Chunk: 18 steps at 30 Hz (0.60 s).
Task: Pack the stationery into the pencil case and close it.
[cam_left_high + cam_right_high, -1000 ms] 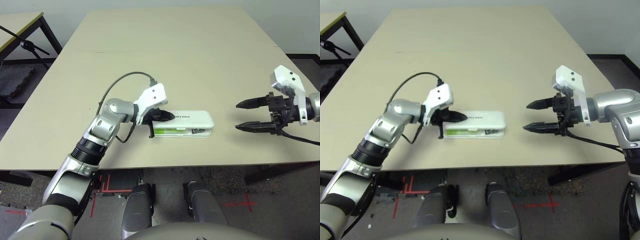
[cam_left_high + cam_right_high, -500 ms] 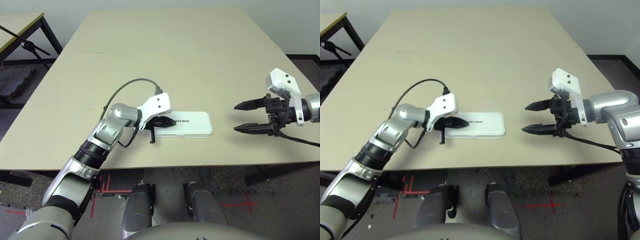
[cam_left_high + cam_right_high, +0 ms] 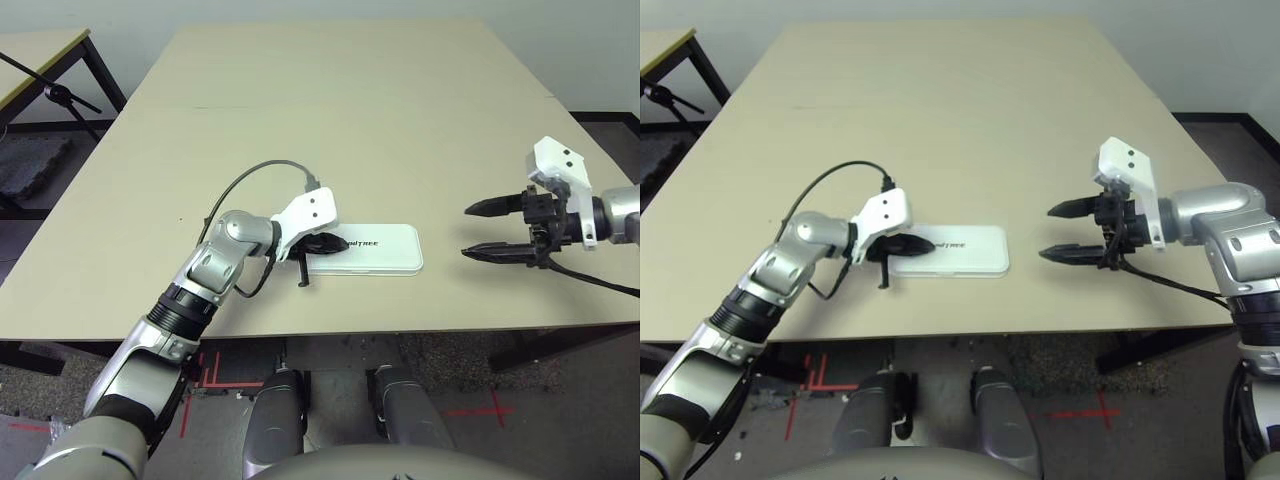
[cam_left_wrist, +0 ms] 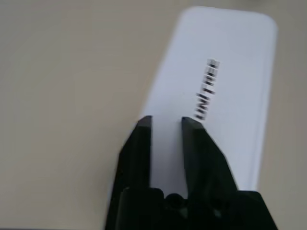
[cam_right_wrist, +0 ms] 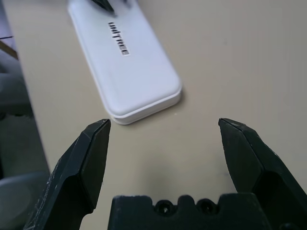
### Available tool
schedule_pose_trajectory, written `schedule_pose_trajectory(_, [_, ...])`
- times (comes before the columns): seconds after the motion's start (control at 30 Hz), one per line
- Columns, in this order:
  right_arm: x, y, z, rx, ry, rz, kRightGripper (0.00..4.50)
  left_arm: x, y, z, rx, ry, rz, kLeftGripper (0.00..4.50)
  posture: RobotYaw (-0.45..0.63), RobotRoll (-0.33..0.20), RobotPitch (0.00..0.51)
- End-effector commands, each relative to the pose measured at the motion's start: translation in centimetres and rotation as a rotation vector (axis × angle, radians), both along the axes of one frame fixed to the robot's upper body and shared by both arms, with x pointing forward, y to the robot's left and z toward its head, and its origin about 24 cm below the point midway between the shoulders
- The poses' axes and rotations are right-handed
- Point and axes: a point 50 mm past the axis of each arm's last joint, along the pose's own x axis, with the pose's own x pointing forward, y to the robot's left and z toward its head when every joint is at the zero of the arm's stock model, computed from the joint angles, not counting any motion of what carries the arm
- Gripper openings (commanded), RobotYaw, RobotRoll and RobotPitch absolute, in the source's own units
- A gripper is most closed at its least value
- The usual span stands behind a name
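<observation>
The white pencil case (image 3: pixel 378 249) lies flat on the table with its lid down and its dark lettering facing up. The stationery is hidden. My left gripper (image 3: pixel 335 243) rests on the lid at the case's left end. In the left wrist view its fingers (image 4: pixel 144 139) stand nearly together over the white lid (image 4: pixel 216 81), holding nothing. My right gripper (image 3: pixel 478 230) hovers open to the right of the case, a short gap away and pointing at it. The right wrist view looks between that gripper's spread fingertips (image 5: pixel 163 127) at the case (image 5: pixel 127 62).
The tan table (image 3: pixel 350 120) stretches far behind the case. Its front edge runs just below the case and both grippers. A second table and a black stand (image 3: pixel 60 95) are off to the far left, over the floor.
The lid, ajar a second ago with green showing inside, now lies shut. My left gripper came down with it onto the lid. My right gripper drifted slightly left.
</observation>
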Motion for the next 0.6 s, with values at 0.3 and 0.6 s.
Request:
schedule_pose_trajectory(0.3, [4.9, -2.1, 0.6, 0.242, -0.317, -0.540, 4.50, 3.8, 8.5, 3.0, -0.339, -0.255, 0.571, 4.46, -0.09, 0.000, 0.105])
schedule_pose_trajectory(0.6, [5.4, -6.2, -2.2, 0.303, -0.500, -1.036, 4.50, 4.3, 14.4, 3.1, -0.441, -0.395, 0.979, 4.46, -0.09, 0.000, 0.106])
